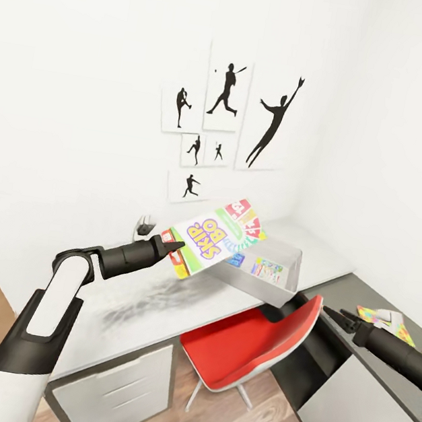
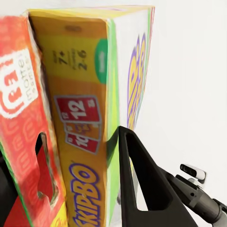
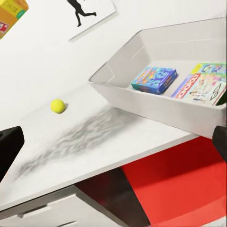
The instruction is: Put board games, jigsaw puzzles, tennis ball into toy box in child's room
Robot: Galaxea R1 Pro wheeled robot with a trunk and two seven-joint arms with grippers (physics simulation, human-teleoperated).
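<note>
On table [image 3: 142, 137], tennis ball [image 3: 57, 105]

the skip-bo box [image 1: 214, 240] is white, green and red with purple lettering; beside the light grey toy box [image 3: 156, 101], a yellow-green tennis ball [image 3: 57, 106]. in the toy box lies a blue game [image 3: 154, 79]. below it, a red chair [image 1: 251, 343].

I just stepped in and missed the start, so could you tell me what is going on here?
The left gripper holds the Skip-Bo box in the air above the near end of the toy box on the table. The bin already contains a small blue game and another illustrated game. The tennis ball lies on the desk, and the right gripper hovers empty beside the red chair.
</note>
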